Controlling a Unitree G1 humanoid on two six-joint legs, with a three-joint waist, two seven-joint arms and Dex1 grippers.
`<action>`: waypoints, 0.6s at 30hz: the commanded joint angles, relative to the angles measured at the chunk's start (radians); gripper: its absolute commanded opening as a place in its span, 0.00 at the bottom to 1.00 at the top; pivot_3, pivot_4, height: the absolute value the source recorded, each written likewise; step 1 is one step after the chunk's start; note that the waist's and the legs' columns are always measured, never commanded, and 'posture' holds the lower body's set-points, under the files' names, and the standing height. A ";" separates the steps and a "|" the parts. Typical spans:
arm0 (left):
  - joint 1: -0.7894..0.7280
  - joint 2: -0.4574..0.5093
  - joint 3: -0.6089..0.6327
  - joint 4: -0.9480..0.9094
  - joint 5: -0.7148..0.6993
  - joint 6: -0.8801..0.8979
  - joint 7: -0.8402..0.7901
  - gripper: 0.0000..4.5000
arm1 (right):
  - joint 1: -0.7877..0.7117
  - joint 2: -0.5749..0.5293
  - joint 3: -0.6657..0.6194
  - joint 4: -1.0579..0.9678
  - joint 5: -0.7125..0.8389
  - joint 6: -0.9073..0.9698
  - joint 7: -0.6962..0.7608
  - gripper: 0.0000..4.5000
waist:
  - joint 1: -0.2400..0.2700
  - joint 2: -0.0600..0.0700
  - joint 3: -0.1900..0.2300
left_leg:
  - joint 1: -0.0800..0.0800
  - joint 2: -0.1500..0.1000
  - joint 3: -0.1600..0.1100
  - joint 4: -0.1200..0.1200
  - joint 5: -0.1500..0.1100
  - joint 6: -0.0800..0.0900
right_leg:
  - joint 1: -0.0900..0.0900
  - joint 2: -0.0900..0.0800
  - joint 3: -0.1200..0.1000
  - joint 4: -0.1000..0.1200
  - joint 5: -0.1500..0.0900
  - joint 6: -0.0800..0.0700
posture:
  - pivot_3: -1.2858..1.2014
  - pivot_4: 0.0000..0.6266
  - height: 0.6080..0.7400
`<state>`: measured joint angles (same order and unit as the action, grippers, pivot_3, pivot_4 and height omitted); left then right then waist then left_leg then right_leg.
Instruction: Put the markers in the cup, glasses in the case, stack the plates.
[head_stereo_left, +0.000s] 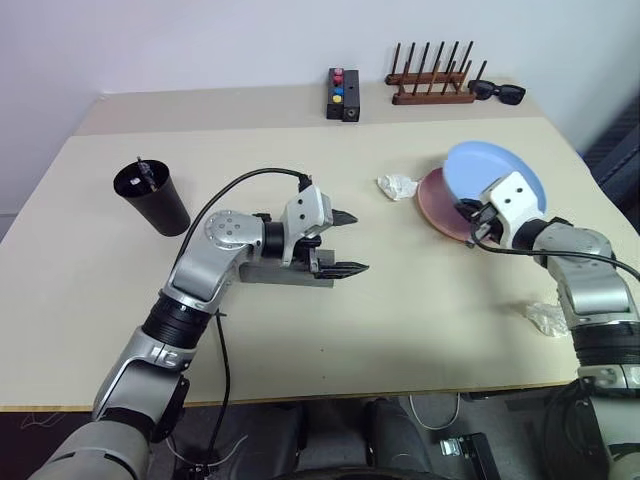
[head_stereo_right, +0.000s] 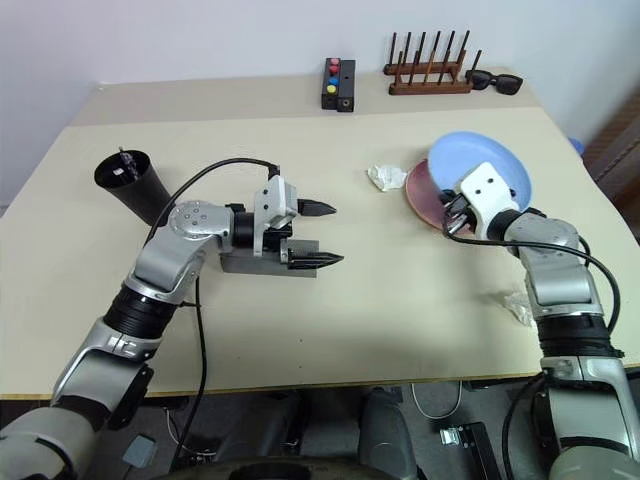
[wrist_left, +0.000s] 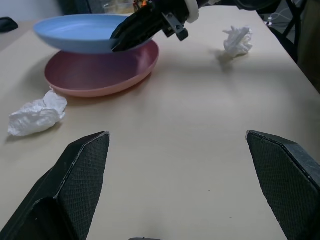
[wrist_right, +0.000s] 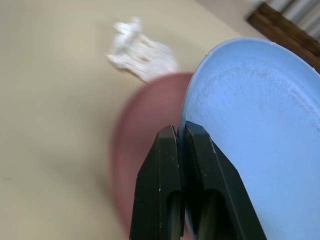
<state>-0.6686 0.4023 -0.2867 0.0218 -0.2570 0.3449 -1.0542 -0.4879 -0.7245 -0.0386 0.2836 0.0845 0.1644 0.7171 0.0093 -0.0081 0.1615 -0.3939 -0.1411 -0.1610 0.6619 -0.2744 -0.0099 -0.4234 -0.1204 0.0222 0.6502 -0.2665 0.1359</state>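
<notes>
A pale wooden table (head_stereo_left: 400, 330) stood against a white wall, seen from above the robot's two arms. On the robot's right, the right gripper (wrist_right: 181, 136) was clenched on the rim of the light blue plate (head_stereo_left: 500, 172), its two black fingers pinching the near edge. The blue plate was held tilted, lifted above the salmon pink plate (head_stereo_left: 440, 205), which lay flat on the table beneath it — the blue one overlapped the pink one but had not been set down in it. Just beside the pink plate, toward the middle of the table, lay a crumpled white tissue (head_stereo_left: 397, 186). A second crumpled tissue (head_stereo_left: 547, 318) lay near the table's front edge by the right arm.

Near the middle of the table, the left gripper (head_stereo_left: 346, 242) was released, its fingers spread wide and pointing toward the plates, holding nothing. Directly under the left forearm sat the grey glasses case (head_stereo_left: 285, 272), resting on the table with its lid shut.

On the robot's left stood the black cup (head_stereo_left: 152, 197), leaning in the picture, with the tip of a marker (head_stereo_left: 144, 170) showing inside its rim; how many markers it held could not be told.

Along the far edge were a small black box with coloured buttons (head_stereo_left: 342, 93), a wooden peg rack (head_stereo_left: 432, 82) and, just beside the rack, chunky black sunglasses (head_stereo_left: 497, 92).
</notes>
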 joint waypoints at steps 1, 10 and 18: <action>0.006 0.009 0.027 -0.053 -0.004 0.006 0.019 1.00 | -0.058 0.006 0.023 0.063 -0.016 -0.045 0.034 0.02 | 0.001 0.000 0.000 | 0.000 0.000 0.000 0.000 0.000 0.000 | 0.000 0.000 0.000 0.000 0.000 0.000 | 0.52 0.24 1.00; 0.022 0.022 0.037 -0.083 -0.008 0.027 0.046 1.00 | -0.084 0.007 0.039 0.118 -0.024 -0.064 0.073 0.90 | 0.000 0.000 0.000 | 0.000 0.000 0.000 0.000 0.000 0.000 | 0.000 0.000 0.000 0.000 0.000 0.000 | 0.52 0.24 1.00; 0.024 0.038 0.018 -0.069 -0.015 0.013 0.000 1.00 | -0.022 -0.057 -0.067 -0.054 0.083 0.082 0.119 0.99 | 0.003 0.000 0.000 | 0.000 0.000 0.000 0.000 0.000 0.000 | 0.000 0.000 0.000 0.000 0.000 0.000 | 0.52 0.24 1.00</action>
<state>-0.6402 0.4329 -0.2790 -0.0222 -0.2580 0.3678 -1.0360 -0.5168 -0.7473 -0.0467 0.3050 0.1216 0.2138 0.8148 0.0127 -0.0079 0.1616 -0.3944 -0.1412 -0.1615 0.6616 -0.2745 -0.0099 -0.4238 -0.1204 0.0222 0.6498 -0.2665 0.1359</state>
